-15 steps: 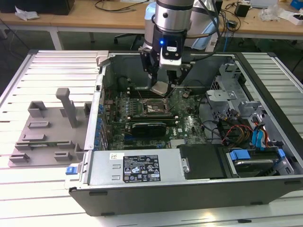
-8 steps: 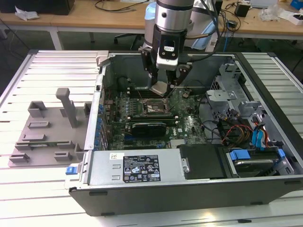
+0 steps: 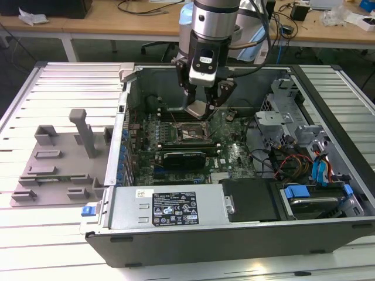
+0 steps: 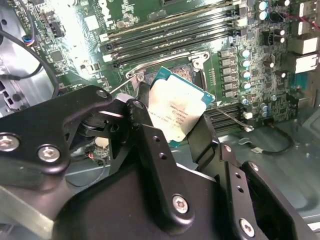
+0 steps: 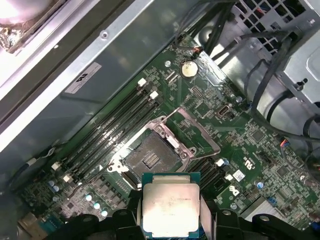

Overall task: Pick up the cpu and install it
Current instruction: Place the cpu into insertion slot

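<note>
My gripper (image 3: 204, 107) hangs inside the open computer case, shut on the cpu (image 3: 198, 109), a small square chip with a pale silvery top. In both wrist views the cpu (image 4: 177, 110) (image 5: 171, 206) sits clamped by its edges between the black fingers (image 4: 145, 132), tilted in the second wrist view. It is held above the motherboard (image 3: 234, 153), apart from it. The open socket (image 5: 150, 160) with its raised metal frame lies just beyond the chip, bare contacts showing; in the exterior view the socket (image 3: 188, 133) lies just below the gripper.
Memory slots (image 5: 107, 130) run beside the socket. A black card (image 3: 184, 158), a power supply (image 3: 170, 208), cables and drive cages (image 3: 304, 146) crowd the case. A grey plastic tray (image 3: 64, 158) with upright posts lies on the slatted table at the exterior view's left.
</note>
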Robot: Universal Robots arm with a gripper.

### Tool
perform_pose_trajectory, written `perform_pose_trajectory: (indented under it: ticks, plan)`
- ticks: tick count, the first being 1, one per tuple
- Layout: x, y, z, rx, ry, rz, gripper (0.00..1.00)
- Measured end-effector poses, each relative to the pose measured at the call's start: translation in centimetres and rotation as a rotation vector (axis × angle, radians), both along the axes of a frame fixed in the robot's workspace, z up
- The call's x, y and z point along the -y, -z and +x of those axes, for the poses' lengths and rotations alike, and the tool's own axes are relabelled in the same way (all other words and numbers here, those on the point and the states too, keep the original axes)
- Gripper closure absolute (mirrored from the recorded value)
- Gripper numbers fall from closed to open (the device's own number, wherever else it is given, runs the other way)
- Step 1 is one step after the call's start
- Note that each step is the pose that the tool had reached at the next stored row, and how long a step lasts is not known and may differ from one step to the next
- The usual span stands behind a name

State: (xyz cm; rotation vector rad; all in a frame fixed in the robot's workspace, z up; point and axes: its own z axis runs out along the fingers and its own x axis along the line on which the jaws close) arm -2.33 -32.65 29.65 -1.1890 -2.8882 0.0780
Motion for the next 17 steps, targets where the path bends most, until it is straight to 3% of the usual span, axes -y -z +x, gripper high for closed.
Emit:
perform_pose_trajectory:
  ticks: [5,17]
  plan:
    - [0.00,0.01,0.00,0.0000,0.062,-0.0004,0.45]
    - [0.00,0.01,0.00,0.0000,0.150,-0.0015,0.45]
